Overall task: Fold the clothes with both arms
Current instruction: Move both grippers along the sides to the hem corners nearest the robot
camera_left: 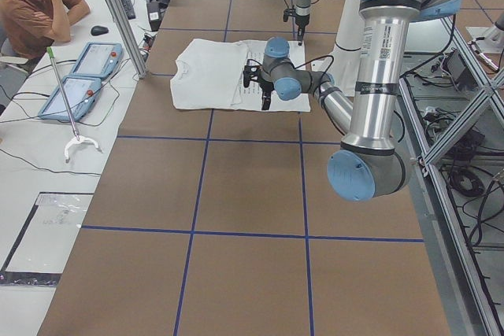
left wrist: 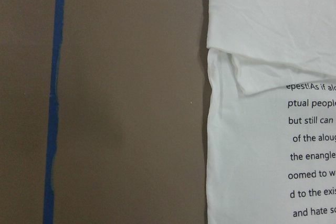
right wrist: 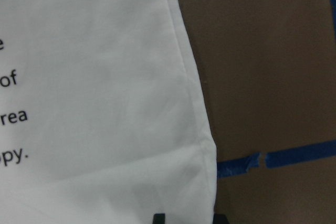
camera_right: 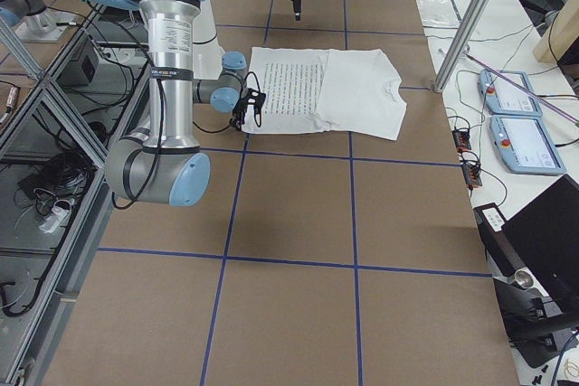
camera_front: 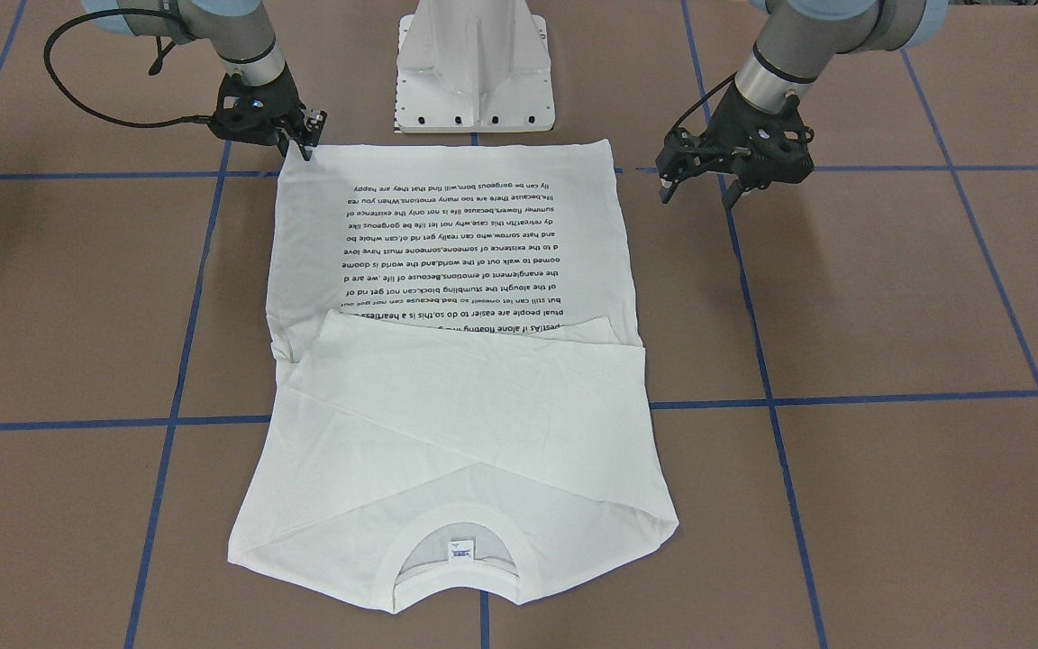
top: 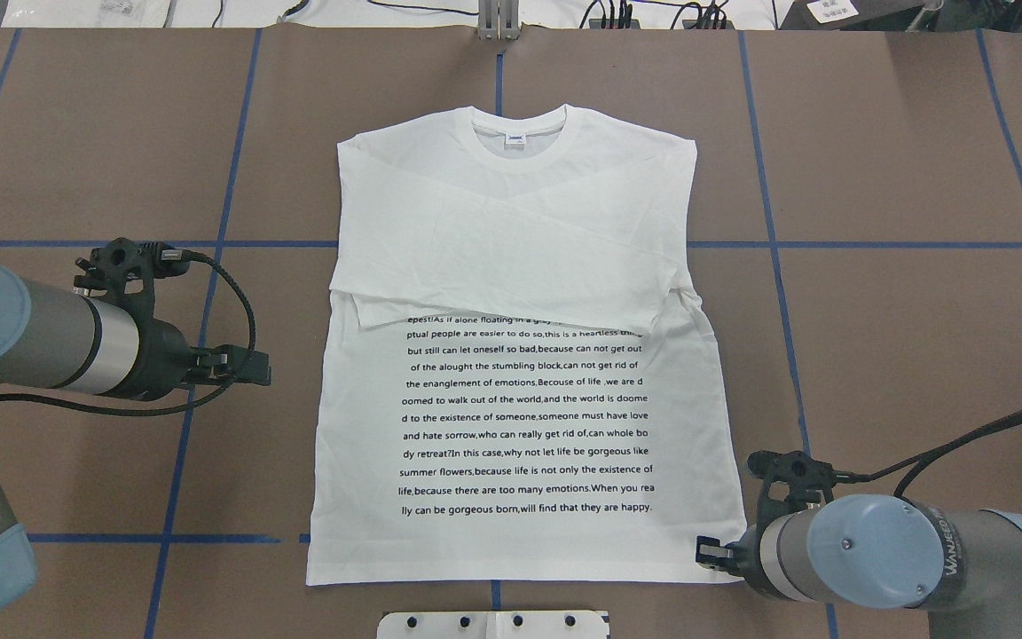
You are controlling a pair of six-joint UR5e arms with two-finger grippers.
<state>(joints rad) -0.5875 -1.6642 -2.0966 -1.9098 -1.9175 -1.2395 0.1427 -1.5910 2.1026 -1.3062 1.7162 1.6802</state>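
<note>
The shirt (top: 520, 417) lies flat in the middle of the table (top: 901, 355), printed side up, collar (top: 524, 133) away from me and hem toward my base. Both sleeves (top: 511, 248) are already crossed over the chest, so I judge the step in hand to be the bottom-to-top fold. My right gripper (camera_front: 303, 144) is down at the hem corner (right wrist: 207, 150) on its side. Its fingers stand apart with the corner's edge between them, not clamped on anything. My left gripper (camera_front: 697, 191) is also spread and holds nothing. It hangs over bare table beside the shirt's left edge, about level with the sleeve fold and clear of the cloth. Next, I think, the left has to get to the other hem corner (top: 311, 577). Then both should pinch together and carry the hem evenly toward the collar.
</note>
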